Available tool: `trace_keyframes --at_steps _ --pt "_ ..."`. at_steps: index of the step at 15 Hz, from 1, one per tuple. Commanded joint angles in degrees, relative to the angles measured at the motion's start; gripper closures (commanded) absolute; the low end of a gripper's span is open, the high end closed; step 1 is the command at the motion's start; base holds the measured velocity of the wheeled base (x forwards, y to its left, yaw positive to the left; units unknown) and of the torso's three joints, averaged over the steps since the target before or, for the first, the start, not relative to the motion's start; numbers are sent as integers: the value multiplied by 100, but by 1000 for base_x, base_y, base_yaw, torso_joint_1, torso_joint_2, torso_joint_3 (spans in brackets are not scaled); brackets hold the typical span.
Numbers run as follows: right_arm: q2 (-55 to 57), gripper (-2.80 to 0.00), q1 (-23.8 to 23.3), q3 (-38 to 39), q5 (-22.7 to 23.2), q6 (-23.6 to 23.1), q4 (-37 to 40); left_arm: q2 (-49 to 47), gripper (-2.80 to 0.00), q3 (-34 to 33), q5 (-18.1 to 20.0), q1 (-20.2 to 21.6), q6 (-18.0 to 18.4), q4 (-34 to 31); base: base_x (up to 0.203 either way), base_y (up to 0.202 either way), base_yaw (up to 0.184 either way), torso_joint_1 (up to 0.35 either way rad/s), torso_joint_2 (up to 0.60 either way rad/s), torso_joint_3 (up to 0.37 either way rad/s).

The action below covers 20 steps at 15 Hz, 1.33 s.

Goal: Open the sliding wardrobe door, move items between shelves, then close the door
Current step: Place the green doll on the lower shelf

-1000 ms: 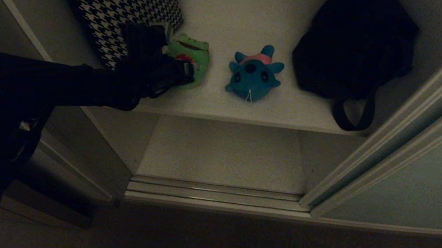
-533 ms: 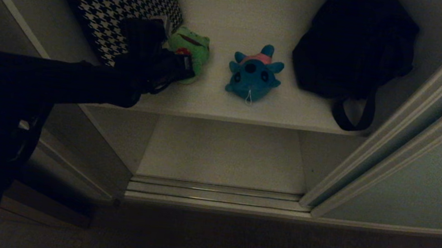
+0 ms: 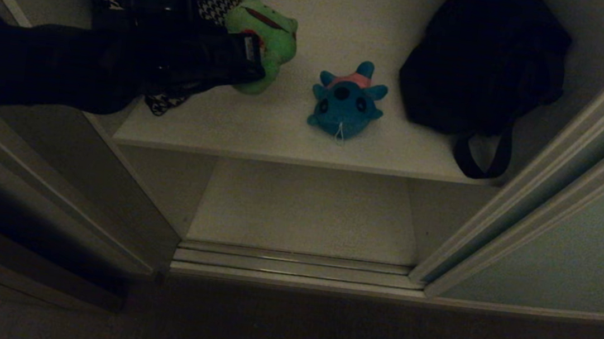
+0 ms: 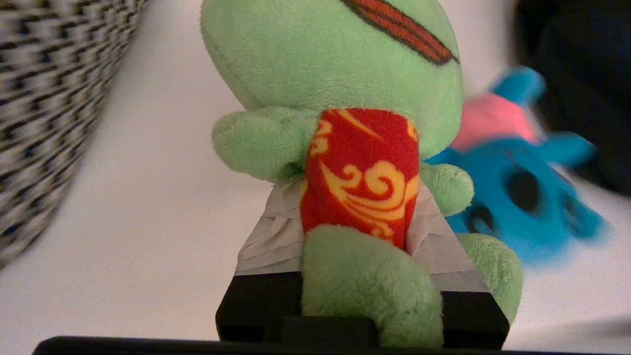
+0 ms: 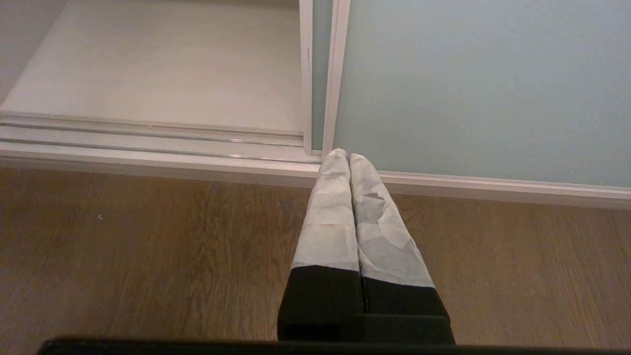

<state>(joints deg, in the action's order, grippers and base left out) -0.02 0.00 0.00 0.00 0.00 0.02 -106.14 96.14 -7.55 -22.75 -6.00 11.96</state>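
The left gripper (image 3: 255, 58) clamps the green plush frog with red patterned belly (image 3: 264, 39), lifted above the white upper shelf (image 3: 283, 134), beside the blue plush creature (image 3: 346, 102); the right gripper (image 5: 343, 158) hangs closed near the pale grey-green sliding door (image 5: 483, 88).

Left arm reaching in, right arm hanging parked.

The left arm (image 3: 38, 66) is stretching in from the left side of the head view, its left gripper (image 4: 362, 236) pinching a frog (image 4: 340, 88) by the belly between taped fingers (image 4: 268, 241). The right gripper (image 5: 343, 157) is pointing forward and slightly down toward the foot of the sliding door, its taped fingers (image 5: 328, 222) pressing flat together with nothing between them.
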Motion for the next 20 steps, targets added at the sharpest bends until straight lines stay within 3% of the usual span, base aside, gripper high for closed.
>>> trace_keyframes --at_steps 1,6,9,11,15,20 --pt "2 0 0 0 0 0 -2 935 0 -525 -71 -91 -4 -119 0 0 0 0 0 0" --pt "2 0 -1 0 0 0 -2 2998 0 -2511 -175 -321 -118 -1090 0 0 0 0 0 0" --pt "2 0 0 0 0 0 -2 4026 0 -3641 -160 -448 -630 -2025 0 0 0 0 0 0" --pt "2 0 -1 0 0 0 -2 4395 0 -4475 -148 -535 -946 -2289 0 0 0 0 0 0" --pt "2 0 -9 0 0 0 -2 4726 0 -5963 -113 -589 -1298 -2271 0 0 0 0 0 0" --pt "-6 0 0 0 0 0 -2 4189 0 -6939 -72 -598 -1771 -1309 0 0 0 0 0 0"
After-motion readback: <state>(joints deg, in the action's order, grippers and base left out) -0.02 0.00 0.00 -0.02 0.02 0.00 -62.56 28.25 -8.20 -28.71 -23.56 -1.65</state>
